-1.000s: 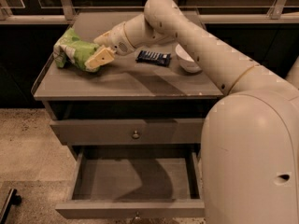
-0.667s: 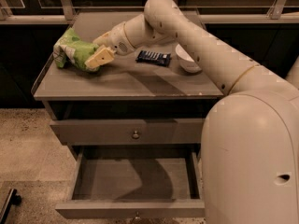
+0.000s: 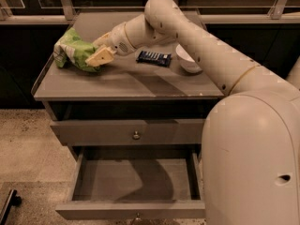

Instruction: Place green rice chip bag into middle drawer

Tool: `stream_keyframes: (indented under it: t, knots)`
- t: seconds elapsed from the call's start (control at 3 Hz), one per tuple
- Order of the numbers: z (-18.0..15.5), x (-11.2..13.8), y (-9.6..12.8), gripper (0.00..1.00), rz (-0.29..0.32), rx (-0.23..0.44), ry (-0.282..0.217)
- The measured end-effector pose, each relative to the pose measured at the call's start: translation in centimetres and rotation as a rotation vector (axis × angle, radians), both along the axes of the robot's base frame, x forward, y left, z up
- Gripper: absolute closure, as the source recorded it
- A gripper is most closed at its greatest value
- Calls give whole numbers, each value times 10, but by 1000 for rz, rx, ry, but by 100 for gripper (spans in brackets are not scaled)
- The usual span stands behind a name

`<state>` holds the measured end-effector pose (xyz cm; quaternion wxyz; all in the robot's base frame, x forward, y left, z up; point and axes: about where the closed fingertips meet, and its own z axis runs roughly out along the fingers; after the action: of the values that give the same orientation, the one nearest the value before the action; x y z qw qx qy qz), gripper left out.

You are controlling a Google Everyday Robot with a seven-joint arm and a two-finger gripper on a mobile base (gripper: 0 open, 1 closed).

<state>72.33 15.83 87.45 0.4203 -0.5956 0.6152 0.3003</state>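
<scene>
Dk-blue snack bar lies flat on cabinet top, btwn gripper & white bowl, apart from both. Upper drawer shut, round knob at ctr. Speckled floor beside cabinet

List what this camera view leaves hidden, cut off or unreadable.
Camera view:
- green rice chip bag: right end behind the hand, over the cabinet top's left side.
- white bowl: partly behind the arm.
- middle drawer: right corner behind the robot's body; knob cut by bottom edge.
- dark-blue snack bar: print too small.
</scene>
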Motion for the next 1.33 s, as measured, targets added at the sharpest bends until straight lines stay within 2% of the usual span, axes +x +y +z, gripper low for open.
stream_keyframes:
  t: [0.33, 0.67, 1.0, 1.33]
  knots:
    - [0, 0, 0, 100, 0, 0, 0]
    - [11, -26, -20, 100, 9, -59, 30]
    - [40, -75, -57, 100, -20, -96, 28]
    - [62, -132, -97, 100, -69, -99, -11]
